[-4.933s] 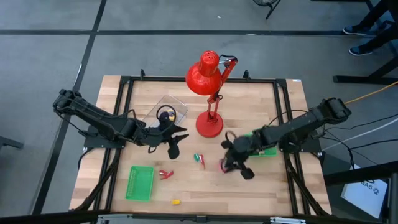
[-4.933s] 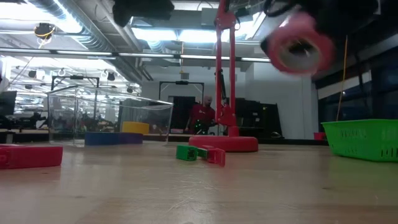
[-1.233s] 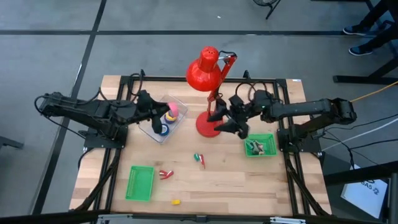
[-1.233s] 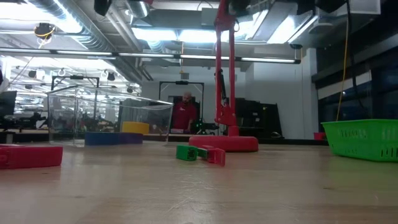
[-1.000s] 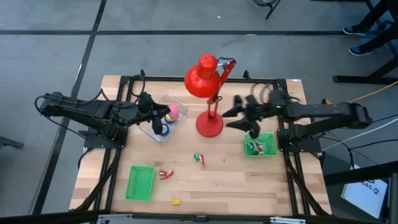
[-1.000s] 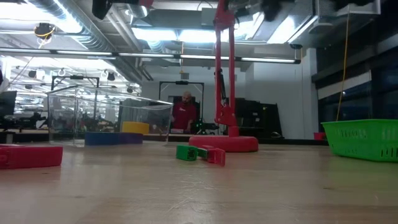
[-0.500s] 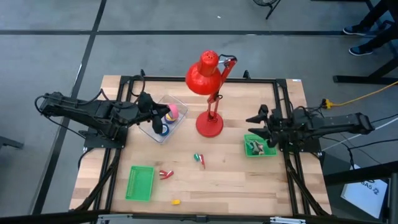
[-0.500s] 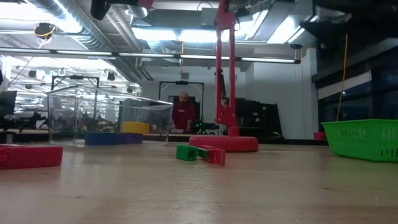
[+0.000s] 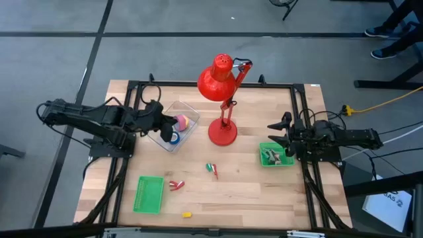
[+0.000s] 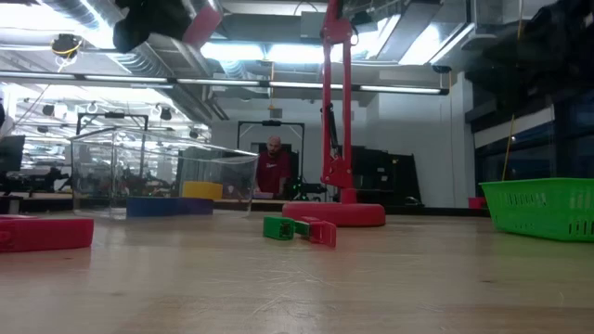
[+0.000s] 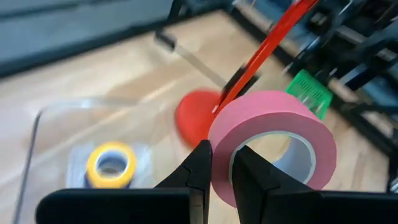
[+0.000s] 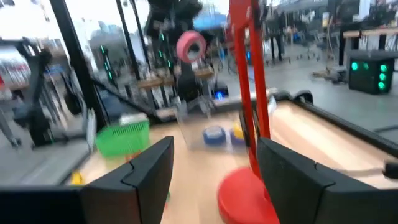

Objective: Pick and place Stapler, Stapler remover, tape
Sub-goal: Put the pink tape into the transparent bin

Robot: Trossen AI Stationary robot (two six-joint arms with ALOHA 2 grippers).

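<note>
One pink tape roll (image 11: 273, 146) above clear bin (image 9: 187, 112)

Table (image 9: 264, 192): pale wood planks, smooth w/ soft sheen, inside a black metal frame (image 9: 301, 109). Clear plastic box (image 9: 188, 111) is see-thru and glossy; lamp (image 9: 221, 78) is glossy red. Pink tape roll (image 11: 273, 146) looks matt, papery; green basket (image 10: 543, 207) is ribbed plastic.

Green basket's (image 9: 276, 155) contents too small to identify.
</note>
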